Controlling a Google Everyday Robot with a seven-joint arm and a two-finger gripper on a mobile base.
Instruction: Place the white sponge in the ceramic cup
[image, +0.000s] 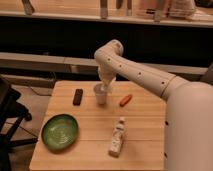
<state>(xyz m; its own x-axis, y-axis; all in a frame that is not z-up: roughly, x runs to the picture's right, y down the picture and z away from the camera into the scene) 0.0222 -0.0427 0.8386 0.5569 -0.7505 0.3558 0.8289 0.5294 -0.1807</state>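
The small whitish-grey ceramic cup (100, 94) stands upright on the wooden table (145, 130), near its far middle. My gripper (105, 83) points down directly over the cup, at or just above its rim. The white arm reaches in from the right and hides the gripper's tip. I cannot make out the white sponge as a separate thing. A pale patch sits at the cup's mouth under the gripper, and I cannot tell whether it is the sponge.
A black oblong object (78, 96) lies left of the cup. An orange object (126, 100) lies right of it. A white bottle-shaped object (117, 137) lies near the front. A green bowl (60, 132) sits front left. A dark chair (7, 115) stands left of the table.
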